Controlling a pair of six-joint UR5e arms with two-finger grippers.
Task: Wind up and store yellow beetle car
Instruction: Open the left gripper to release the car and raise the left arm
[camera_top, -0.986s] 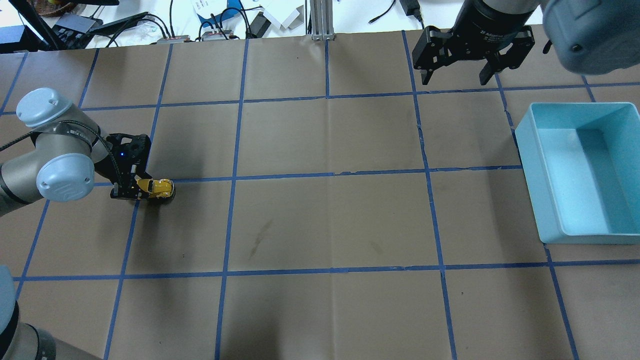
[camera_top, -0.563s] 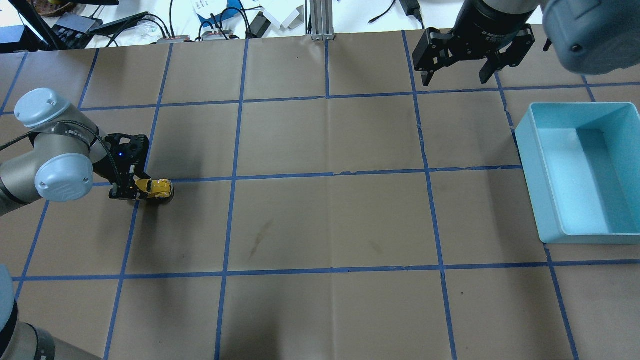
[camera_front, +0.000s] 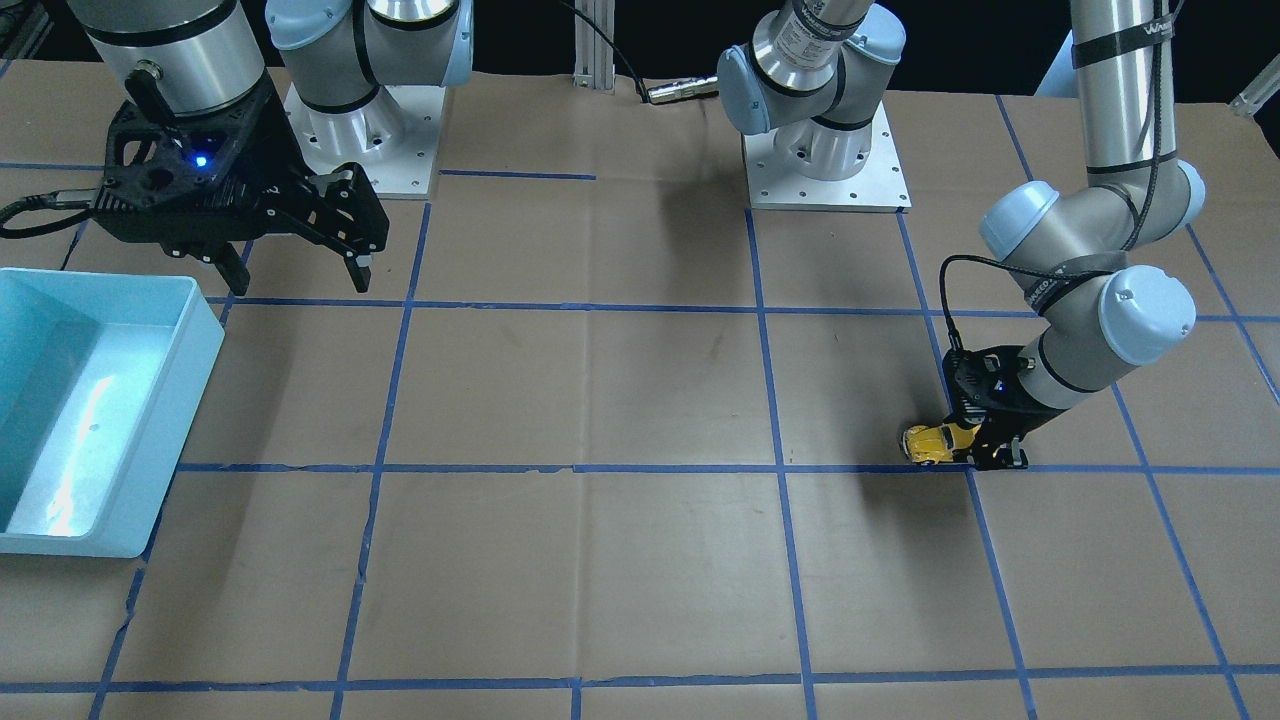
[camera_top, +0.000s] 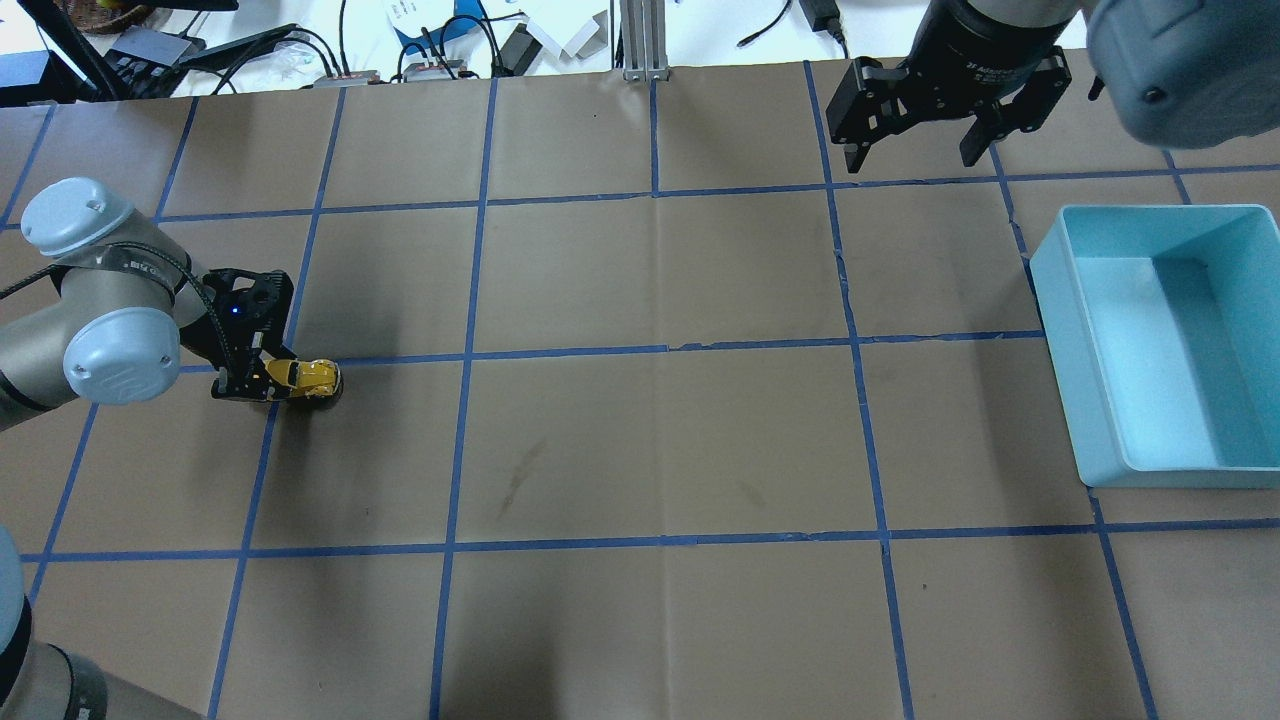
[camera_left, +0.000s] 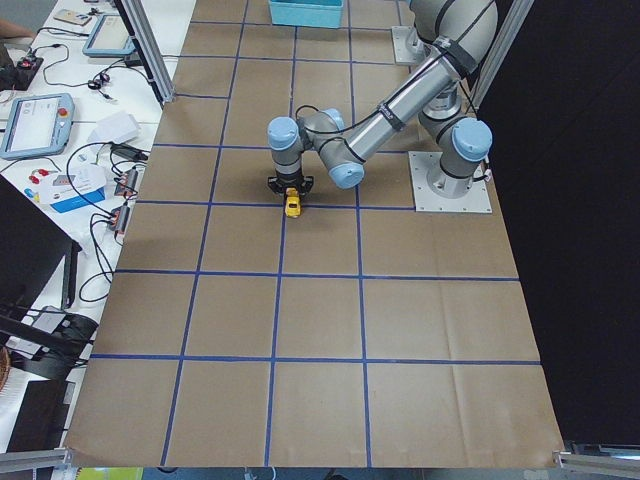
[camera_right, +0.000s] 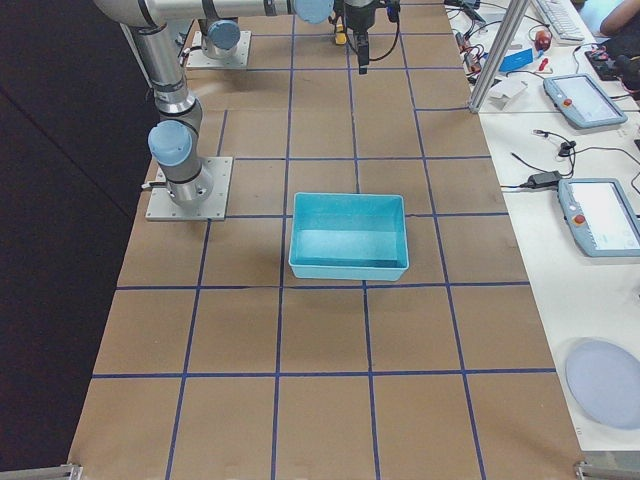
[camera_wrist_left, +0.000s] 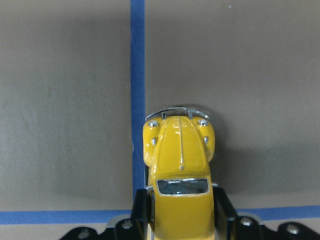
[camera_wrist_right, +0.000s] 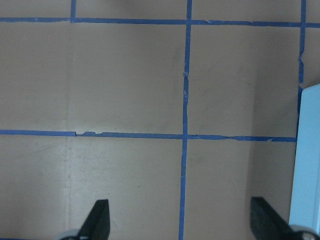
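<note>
The yellow beetle car (camera_top: 310, 377) rests on the brown paper at the table's left side, by a crossing of blue tape lines. My left gripper (camera_top: 268, 384) is shut on its rear half, and its nose points toward the table's middle. In the left wrist view the car (camera_wrist_left: 180, 160) fills the lower centre, with black fingers (camera_wrist_left: 142, 212) pressed on both its sides. The front view shows the car (camera_front: 928, 443) sticking out of the left gripper (camera_front: 975, 452). My right gripper (camera_top: 910, 158) hangs open with nothing in it over the far right of the table, its fingertips (camera_wrist_right: 97, 220) spread wide.
A light blue bin (camera_top: 1090, 400) stands at the table's right edge, seen also as the bin (camera_front: 150, 500) in the front view; nothing shows inside it. Cables and devices (camera_top: 430, 50) lie beyond the far edge. Blue tape lines (camera_top: 650, 350) grid the paper.
My left gripper has barely moved, still holding the car. The right gripper has barely shifted and stays open.
</note>
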